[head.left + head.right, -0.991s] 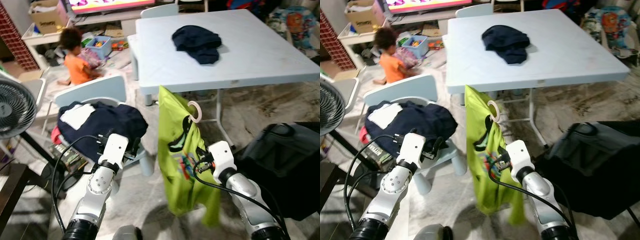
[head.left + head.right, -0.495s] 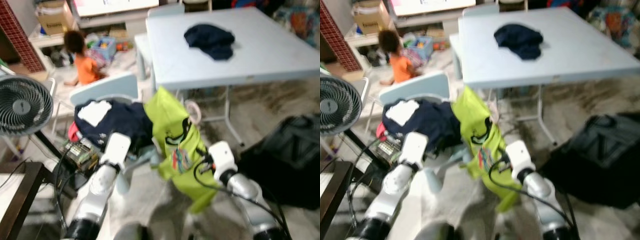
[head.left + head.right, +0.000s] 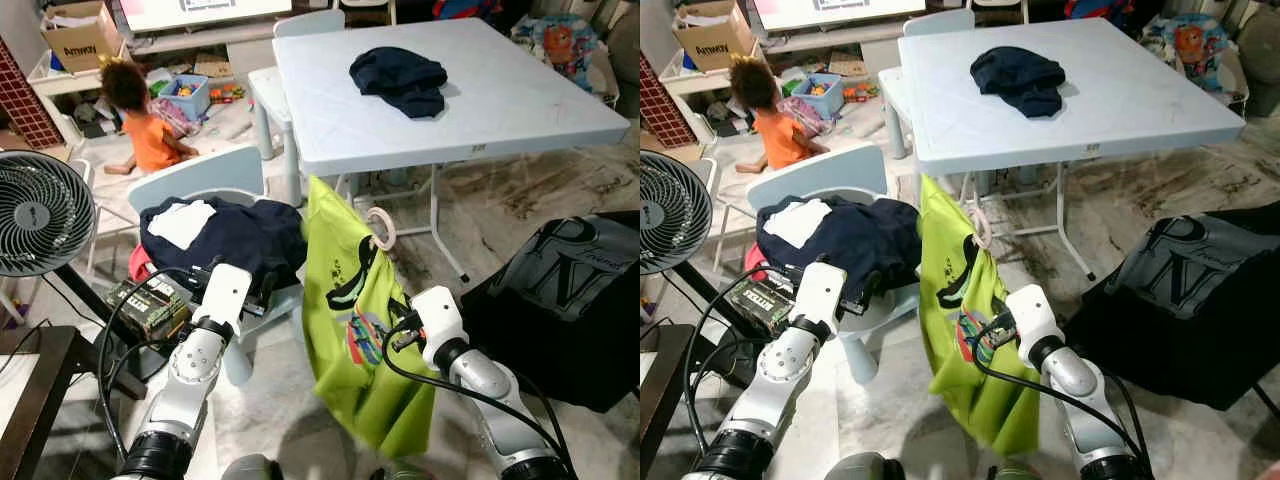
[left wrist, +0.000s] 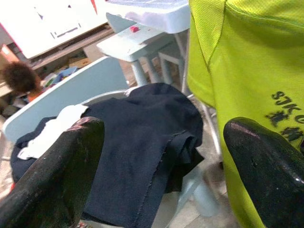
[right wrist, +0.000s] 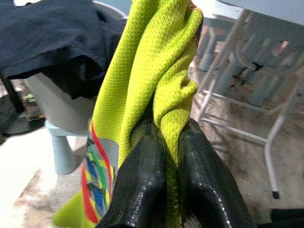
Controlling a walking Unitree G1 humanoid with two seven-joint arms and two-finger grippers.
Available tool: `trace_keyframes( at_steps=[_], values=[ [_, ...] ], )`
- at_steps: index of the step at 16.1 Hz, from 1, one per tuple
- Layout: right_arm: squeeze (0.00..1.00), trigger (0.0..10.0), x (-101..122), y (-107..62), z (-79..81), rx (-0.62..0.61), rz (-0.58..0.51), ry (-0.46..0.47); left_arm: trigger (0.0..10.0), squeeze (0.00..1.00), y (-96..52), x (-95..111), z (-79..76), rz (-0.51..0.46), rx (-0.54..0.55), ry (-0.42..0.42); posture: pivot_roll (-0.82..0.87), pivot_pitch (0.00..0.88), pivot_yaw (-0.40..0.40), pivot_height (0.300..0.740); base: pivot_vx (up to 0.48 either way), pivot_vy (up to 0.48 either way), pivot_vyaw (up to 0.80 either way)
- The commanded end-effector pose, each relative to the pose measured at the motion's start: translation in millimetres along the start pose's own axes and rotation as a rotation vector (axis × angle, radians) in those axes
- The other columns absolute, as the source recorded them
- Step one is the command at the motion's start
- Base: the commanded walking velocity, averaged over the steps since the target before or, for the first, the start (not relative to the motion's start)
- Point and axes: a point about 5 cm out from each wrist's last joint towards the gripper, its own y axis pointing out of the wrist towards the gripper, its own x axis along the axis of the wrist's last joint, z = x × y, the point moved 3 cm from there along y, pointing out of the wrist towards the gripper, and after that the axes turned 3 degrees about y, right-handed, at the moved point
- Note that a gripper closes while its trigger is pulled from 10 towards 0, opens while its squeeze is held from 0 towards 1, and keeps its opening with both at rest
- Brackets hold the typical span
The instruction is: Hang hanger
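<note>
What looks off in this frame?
The lime-green shirt on its pale hanger hangs crooked, one shoulder high, pinched by its fabric in the right tool. A dark navy garment lies crumpled on the light blue table.

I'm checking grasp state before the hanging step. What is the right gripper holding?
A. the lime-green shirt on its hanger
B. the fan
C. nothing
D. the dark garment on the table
A: the right gripper has its fingers pinched on a fold of the lime-green shirt, which hangs from those fingers beside the table.
</note>
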Motion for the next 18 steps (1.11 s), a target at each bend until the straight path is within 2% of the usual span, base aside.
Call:
trace_keyframes(
  at_steps=[1,2,4,5,6,8,9,11,12,13,14,15,17,18],
  values=[
    [0.0,10.0,19,3.7,2.4,0.044,-0.063,-0.014,10.0,0.0,3.8,-2,4.8,0.016,0.002,0.024,-0.04,0.0,0.035,0.74,0.0,0.0,0.0],
    [0.0,10.0,22,1.9,8.0,0.12,-0.051,-0.001,10.0,0.0,7.2,-7,5.5,0.044,-0.017,0.045,-0.04,0.0,0.032,0.74,0.0,0.0,0.0],
    [0.0,10.0,36,-0.2,20.8,0.264,-0.073,-0.04,10.0,0.0,15.5,-7,5.2,0.056,-0.052,0.064,-0.05,0.0,0.034,0.74,0.0,0.0,0.0],
    [0.0,10.0,45,1.0,22.3,0.289,-0.091,-0.046,10.0,0.0,20.0,-3,1.6,0.048,-0.087,0.062,-0.05,0.0,0.034,0.74,0.0,0.0,0.0],
    [0.0,10.0,62,8.8,17.7,0.251,-0.138,-0.047,10.0,0.0,26.2,6,-8.3,0.015,-0.153,0.1,-0.05,0.0,0.036,0.74,0.0,0.0,0.0],
    [0.0,10.0,79,15.2,17.9,0.241,-0.175,0.008,10.0,0.0,32.8,15,-21.0,-0.029,-0.22,0.17,-0.05,0.0,0.037,0.74,0.0,0.0,0.0],
    [0.0,10.0,79,15.2,17.9,0.241,-0.175,0.008,10.0,0.0,32.8,15,-21.0,-0.029,-0.22,0.17,-0.05,0.0,0.037,0.74,0.0,0.0,0.0],
    [0.0,10.0,89,14.3,25.9,0.279,-0.19,0.007,10.0,0.0,37.6,24,-31.7,-0.068,-0.283,0.182,-0.05,0.0,0.04,0.74,0.0,0.0,0.0],
    [0.0,10.0,87,16.4,26.6,0.267,-0.187,0.003,10.0,0.0,38.1,27,-34.1,-0.083,-0.304,0.148,-0.06,0.0,0.041,0.74,0.0,0.0,0.0],
    [0.0,10.0,88,16.9,28.4,0.272,-0.187,0.009,10.0,0.61,38.8,29,-32.4,-0.093,-0.296,0.127,-0.06,0.0,0.042,0.74,0.0,0.0,0.0],
    [0.0,10.0,89,17.0,29.2,0.275,-0.187,0.012,10.0,0.61,39.1,30,-31.2,-0.098,-0.287,0.123,-0.06,0.0,0.042,0.74,0.0,0.0,0.0],
    [0.0,10.0,91,16.6,32.3,0.291,-0.193,0.014,10.0,1.0,39.9,34,-29.9,-0.11,-0.277,0.083,-0.06,0.0,0.042,0.74,0.0,0.0,0.0],
    [0.0,10.0,91,16.5,37.7,0.328,-0.188,0.008,10.0,1.0,39.7,36,-33.6,-0.128,-0.287,0.088,-0.05,0.0,0.038,0.74,0.0,0.0,0.0],
    [0.0,10.0,91,17.1,39.3,0.34,-0.18,0.006,10.0,0.38,39.7,39,-37.5,-0.141,-0.298,0.094,-0.05,0.0,0.035,0.74,0.0,0.0,0.0]
  ],
)
